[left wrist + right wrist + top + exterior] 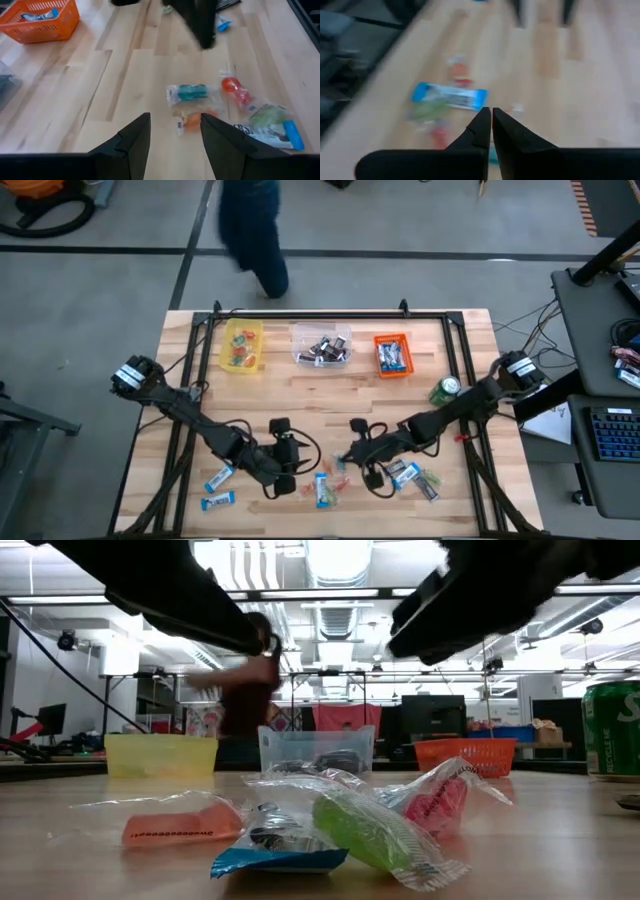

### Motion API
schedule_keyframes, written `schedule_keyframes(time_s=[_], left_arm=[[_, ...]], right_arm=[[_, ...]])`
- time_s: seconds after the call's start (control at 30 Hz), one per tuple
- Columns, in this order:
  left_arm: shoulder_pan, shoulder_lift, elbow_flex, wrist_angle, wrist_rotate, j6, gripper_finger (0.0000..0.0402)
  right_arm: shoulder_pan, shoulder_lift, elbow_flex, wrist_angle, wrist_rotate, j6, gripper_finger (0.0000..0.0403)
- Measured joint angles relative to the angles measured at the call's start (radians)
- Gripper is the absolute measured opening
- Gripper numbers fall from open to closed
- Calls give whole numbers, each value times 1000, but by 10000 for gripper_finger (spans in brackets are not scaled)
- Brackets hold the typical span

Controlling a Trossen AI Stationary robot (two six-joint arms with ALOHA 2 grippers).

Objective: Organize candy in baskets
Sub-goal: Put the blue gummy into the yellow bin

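The candy lies as a loose heap of wrapped pieces (322, 486) near the table's front edge: a green piece (192, 92), a red one (235, 90), an orange one (194, 120) and a blue-and-white bar (450, 95). My left gripper (175, 135) hovers open just left of the heap, with the orange piece ahead of its fingertips. My right gripper (488, 117) hangs shut over the heap's right side, and nothing shows between its fingers. The yellow basket (243, 345), the clear basket (320, 345) and the orange basket (392, 355) stand in a row at the far edge, each with candy inside.
A green can (445, 389) stands upright right of the orange basket. Blue-and-white bars (405, 473) lie at the near left (218, 478) and under my right arm. A person (255, 230) moves beyond the far edge. Bare wood lies between the heap and the baskets.
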Motion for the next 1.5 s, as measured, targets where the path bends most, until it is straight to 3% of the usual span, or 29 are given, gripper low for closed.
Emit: schedule_keyframes(time_s=[0.17,0.47,0.63,0.93,1.17,1.37,1.5], left_arm=[[-8,0,-6,13,-3,-30,157],[-8,0,-52,83,-55,-58,157],[-7,0,-56,89,-82,-59,157],[-7,0,-57,121,-90,-74,157],[-7,0,-58,124,-90,-74,157],[-7,0,-60,129,-90,-81,157],[-7,0,-60,133,-90,-82,157]], right_arm=[[46,16,2,-11,-48,11,38],[89,137,17,-7,-46,12,156],[93,183,27,-16,-65,10,194],[77,207,30,16,-64,23,182],[72,183,103,-144,-63,34,177],[67,180,210,-345,63,83,176],[58,187,241,-380,103,97,176]])
